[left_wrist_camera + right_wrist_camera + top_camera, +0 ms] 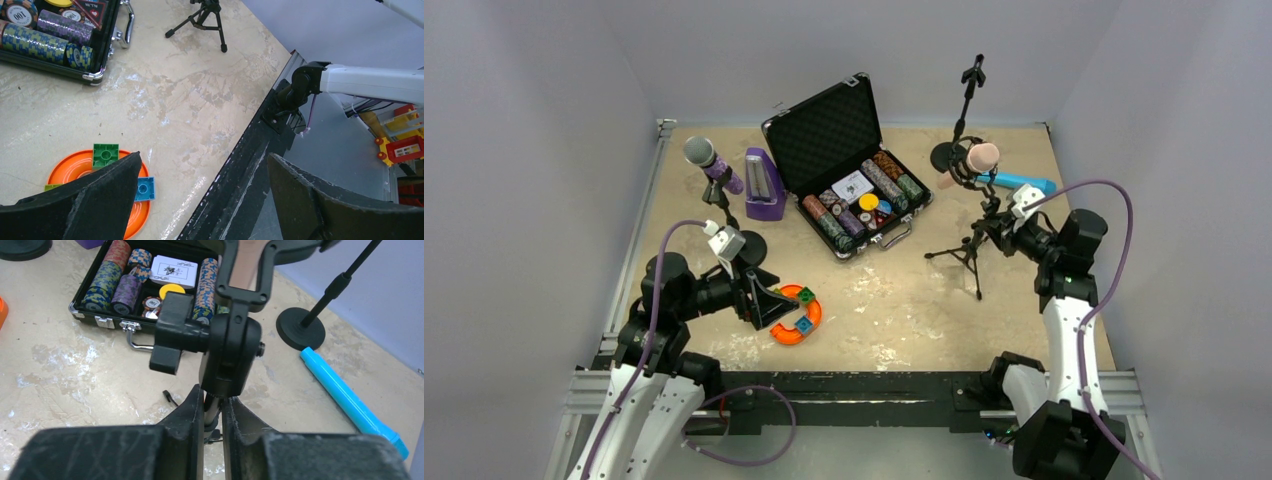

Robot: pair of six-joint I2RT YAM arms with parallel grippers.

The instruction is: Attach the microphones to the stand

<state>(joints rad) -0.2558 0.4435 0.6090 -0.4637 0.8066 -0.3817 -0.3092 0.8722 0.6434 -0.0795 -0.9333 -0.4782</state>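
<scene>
Tabletop (904, 310): stand (232, 350) inside right gripper (213, 402)

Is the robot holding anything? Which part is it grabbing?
The right gripper is pinching the tripod stand on its thin post, just under the clip head. The left gripper is open and holds nothing.

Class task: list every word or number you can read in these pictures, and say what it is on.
"100": on a poker chip.
"ALL IN": on a dark plaque beside the chips.
White card: print too small to read.
</scene>
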